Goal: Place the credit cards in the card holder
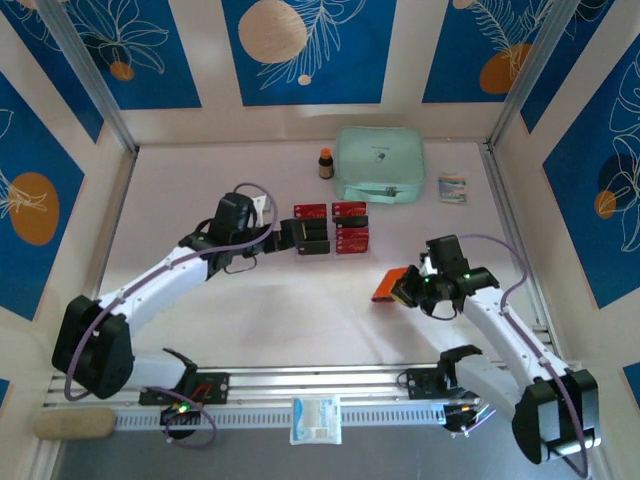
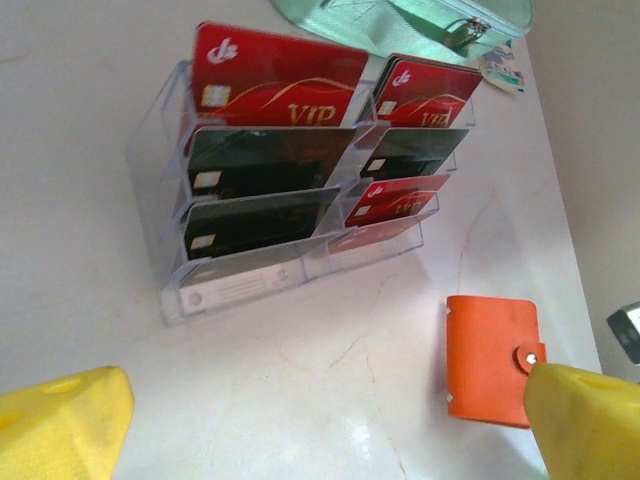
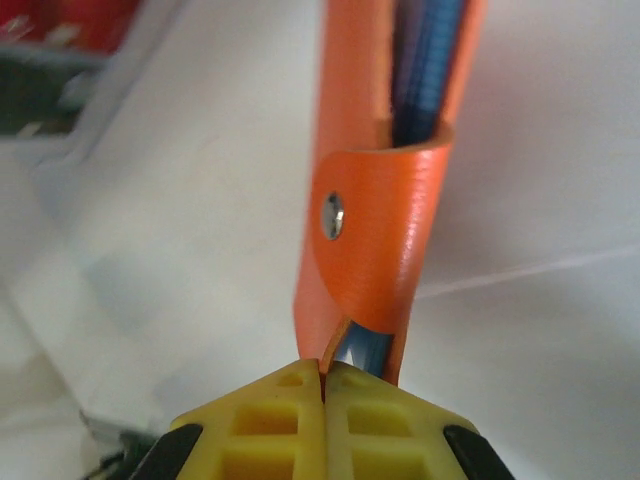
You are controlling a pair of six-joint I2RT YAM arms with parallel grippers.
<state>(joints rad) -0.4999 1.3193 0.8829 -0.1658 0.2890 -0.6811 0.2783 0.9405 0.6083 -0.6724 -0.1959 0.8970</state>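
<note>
The credit cards (image 2: 280,90), red and black, stand in rows in a clear plastic tray (image 2: 160,270); from above the credit cards (image 1: 345,225) lie at mid-table. My left gripper (image 2: 320,430) is open just short of the tray, its yellow fingertips (image 2: 60,420) wide apart over bare table. The left gripper (image 1: 288,238) sits at the tray's left side. The orange card holder (image 3: 375,200) stands on edge, snap strap closed over a blue inside. My right gripper (image 3: 322,375) is shut on the edge of one orange cover. From above, the card holder (image 1: 386,285) is at the right gripper (image 1: 405,287).
A mint-green zip pouch (image 1: 380,165) lies at the back, with a small brown bottle (image 1: 326,163) to its left and a small packet (image 1: 452,188) to its right. A white sachet (image 1: 316,420) rests on the rail between the arm bases.
</note>
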